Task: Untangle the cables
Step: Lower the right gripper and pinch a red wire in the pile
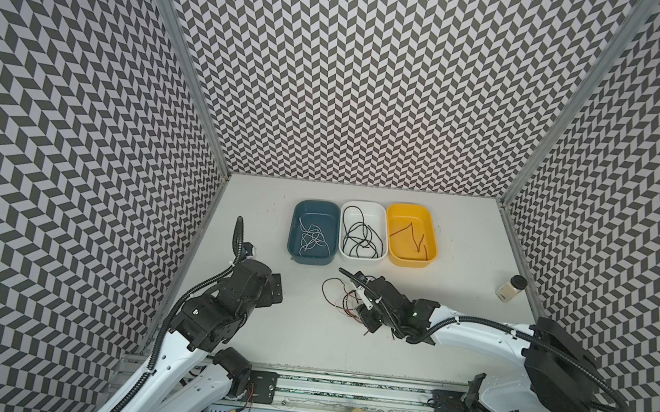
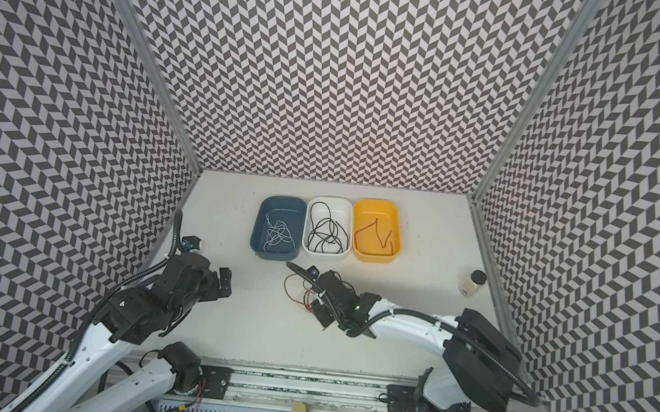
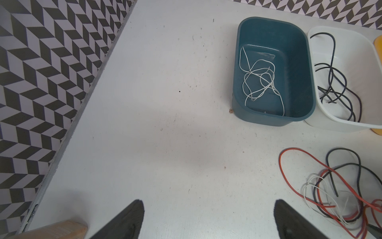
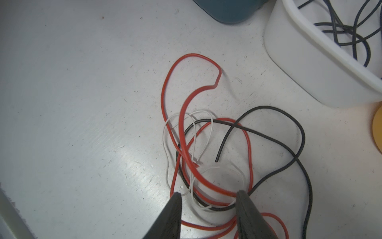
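Observation:
A tangle of red, black and white cables [image 4: 206, 144] lies on the table in front of the trays, seen in both top views [image 1: 337, 297] [image 2: 296, 291] and in the left wrist view [image 3: 334, 186]. My right gripper [image 4: 209, 194] is down over the tangle [image 1: 363, 313], open, its fingertips astride several strands that lie loose between them. My left gripper [image 3: 208, 201] hovers wide open over bare table to the left [image 1: 275, 289], holding nothing. A white cable [image 1: 312, 238] lies in the blue tray [image 1: 317, 207], black cables [image 1: 360, 235] in the white tray [image 1: 364, 203], red-orange ones [image 1: 407, 234] in the yellow tray [image 1: 409, 212].
The three trays stand side by side at the back middle. A small jar with a dark lid [image 1: 511, 288] stands near the right wall. Patterned walls close in the left, back and right. A metal rail [image 1: 341, 396] runs along the front edge.

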`<state>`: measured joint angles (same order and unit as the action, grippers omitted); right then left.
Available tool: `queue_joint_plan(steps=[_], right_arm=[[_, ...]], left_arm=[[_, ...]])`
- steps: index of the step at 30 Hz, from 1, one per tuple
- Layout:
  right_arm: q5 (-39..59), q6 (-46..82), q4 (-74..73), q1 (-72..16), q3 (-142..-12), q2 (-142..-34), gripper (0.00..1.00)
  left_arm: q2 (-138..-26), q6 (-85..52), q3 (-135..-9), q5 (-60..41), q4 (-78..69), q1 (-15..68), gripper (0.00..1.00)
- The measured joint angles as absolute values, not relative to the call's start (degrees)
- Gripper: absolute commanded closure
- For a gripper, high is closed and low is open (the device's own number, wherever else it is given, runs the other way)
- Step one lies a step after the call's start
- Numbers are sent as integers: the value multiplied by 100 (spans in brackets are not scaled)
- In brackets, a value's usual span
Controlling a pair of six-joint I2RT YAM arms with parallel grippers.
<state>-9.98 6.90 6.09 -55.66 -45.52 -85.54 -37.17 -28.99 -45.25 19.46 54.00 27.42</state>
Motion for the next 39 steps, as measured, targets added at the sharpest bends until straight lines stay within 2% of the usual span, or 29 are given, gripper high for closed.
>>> queue_joint_plan(steps=[12,21,30,34,39], right_arm=[[-1577,504,322,-5566,-4943,-9218,69],[-1874,390,139,-5566,-5052,-9227,58],[-1959,290,30,-5566,-5183,-9588,57],[-2027,211,19,-5566,-5293,-9828,64],[-2156,106,5,-5561,-5395,-9963,87]], left_arm=[[-3682,-2880,-4525,1907,5395,2650,0],[-3682,-2873,-4525,1852,5363,2578,0],[-3682,-2856,-4525,1787,5358,2526,0],[-3680,-2856,-4525,1776,5358,2515,0],[-3680,-2853,-4525,1776,5358,2512,0]])
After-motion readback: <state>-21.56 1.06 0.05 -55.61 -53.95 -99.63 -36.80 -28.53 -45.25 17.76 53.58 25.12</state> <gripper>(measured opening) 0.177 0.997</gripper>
